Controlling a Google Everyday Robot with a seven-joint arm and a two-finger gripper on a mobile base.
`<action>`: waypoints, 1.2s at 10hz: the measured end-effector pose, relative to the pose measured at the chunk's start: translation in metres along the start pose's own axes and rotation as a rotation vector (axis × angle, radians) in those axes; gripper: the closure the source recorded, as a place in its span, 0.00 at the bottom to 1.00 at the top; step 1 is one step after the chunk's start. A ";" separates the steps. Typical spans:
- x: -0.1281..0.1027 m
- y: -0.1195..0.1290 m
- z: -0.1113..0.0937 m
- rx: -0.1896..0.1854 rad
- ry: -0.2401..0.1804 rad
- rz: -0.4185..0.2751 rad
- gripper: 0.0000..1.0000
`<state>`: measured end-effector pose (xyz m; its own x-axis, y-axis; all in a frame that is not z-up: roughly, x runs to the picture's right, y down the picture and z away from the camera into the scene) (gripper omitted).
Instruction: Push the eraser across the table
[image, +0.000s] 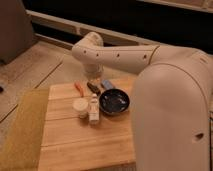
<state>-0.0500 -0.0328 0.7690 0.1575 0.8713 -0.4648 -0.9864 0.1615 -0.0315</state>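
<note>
The light wooden table (75, 145) of pale planks holds a small group of things near its far side. A small blue object (107, 85), perhaps the eraser, lies at the far edge beside a dark oblong item (93, 88) and an orange item (79, 88). My gripper (95, 79) hangs from the white arm (115, 55) high above the table, over the dark item and left of the blue object. It touches nothing on the table.
A dark bowl (114, 102) sits mid-table. A white round cup (80, 106) and a white upright bottle-like item (94, 111) stand left of it. A yellowish-green mat (20, 130) lies left of the table. My white body (170, 115) fills the right side.
</note>
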 end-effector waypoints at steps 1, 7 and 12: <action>0.000 0.000 0.000 0.000 0.000 0.000 1.00; -0.032 -0.011 0.021 0.018 -0.028 -0.024 1.00; -0.070 0.008 0.070 -0.034 -0.035 -0.073 1.00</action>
<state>-0.0653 -0.0603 0.8637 0.2300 0.8735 -0.4291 -0.9732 0.2099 -0.0945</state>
